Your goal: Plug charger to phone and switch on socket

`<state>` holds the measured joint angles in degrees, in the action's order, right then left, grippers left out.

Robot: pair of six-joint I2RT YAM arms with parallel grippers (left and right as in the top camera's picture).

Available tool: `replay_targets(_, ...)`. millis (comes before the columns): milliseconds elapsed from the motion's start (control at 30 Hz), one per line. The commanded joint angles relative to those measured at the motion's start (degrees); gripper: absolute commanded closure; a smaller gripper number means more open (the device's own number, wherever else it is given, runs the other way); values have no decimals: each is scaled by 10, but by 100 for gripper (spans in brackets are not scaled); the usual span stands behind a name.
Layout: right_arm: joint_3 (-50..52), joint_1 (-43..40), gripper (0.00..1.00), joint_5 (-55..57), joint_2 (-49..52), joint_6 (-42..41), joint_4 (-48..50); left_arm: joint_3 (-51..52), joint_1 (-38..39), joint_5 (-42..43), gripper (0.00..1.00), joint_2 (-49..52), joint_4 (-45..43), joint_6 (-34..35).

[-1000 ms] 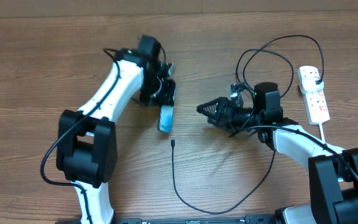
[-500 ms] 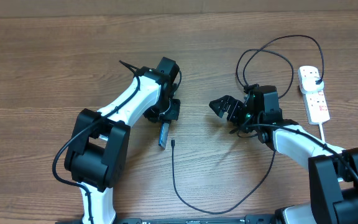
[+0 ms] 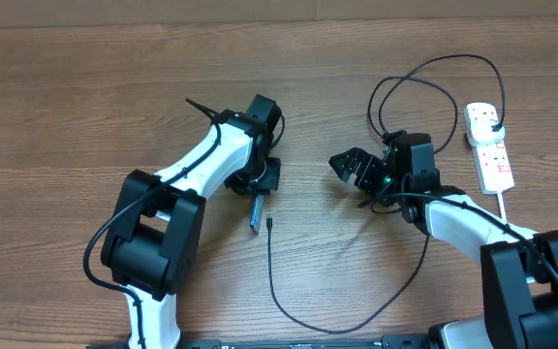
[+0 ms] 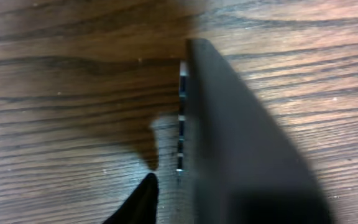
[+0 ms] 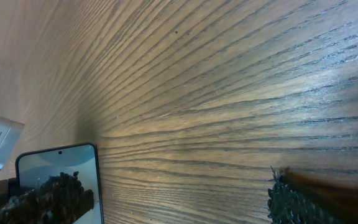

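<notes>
Overhead, the phone (image 3: 255, 213) is seen edge-on, stood on one long side on the table (image 3: 85, 97), with its long axis running from the robot's base outward. Its far end is taken between the fingers of the left gripper (image 3: 259, 190), which is judged to be slightly open around it. In the left wrist view only one finger (image 4: 138, 202) is shown just beside the dark slab, the other being hidden behind it. The tip (image 3: 270, 223) of the charger (image 3: 294, 315) lies just beside the phone's near end, on the right arm's side, and the cable is led from it toward the base, nearly parallel to the phone. The right gripper (image 3: 345, 165) is held well apart from the phone on that same side, spread wide and with nothing in it. The lit screen is faced toward it in the right wrist view. Farther still from the phone lies the socket (image 3: 492, 155), with the plug (image 3: 493, 118) apparently seated at its far end. Since the left gripper is occupied, the tip is judged to be the right gripper's to fetch, down and toward the phone's near end. Which end bears the port cannot be told.
</notes>
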<state>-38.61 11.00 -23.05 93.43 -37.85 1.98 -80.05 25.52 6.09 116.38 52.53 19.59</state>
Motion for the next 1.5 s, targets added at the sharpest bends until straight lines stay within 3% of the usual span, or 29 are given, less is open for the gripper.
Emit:
replay_targets(0,-1,1,0,7,2,4,3,18,4,-17,76,-14,0,9)
replay_targets(100,-1,1,0,7,2,4,3,22,4,-17,82,-14,-1,12)
replay_targets(433,-1,1,0,8,2,4,3,22,4,-18,84,-14,-1,12)
replay_targets(500,-1,1,0,8,2,4,3,22,4,-18,96,-14,-1,12)
replay_targets(733,-1,1,0,7,2,4,3,16,-10,9,96,-20,-1,15)
replay_targets(967,-1,1,0,8,2,4,3,13,-72,181,96,-57,-5,-3)
replay_targets(1200,-1,1,0,7,2,4,3,13,-150,399,96,-82,-5,-100)
replay_targets(1467,-1,1,0,8,2,4,3,35,-227,580,96,-82,-8,-221)
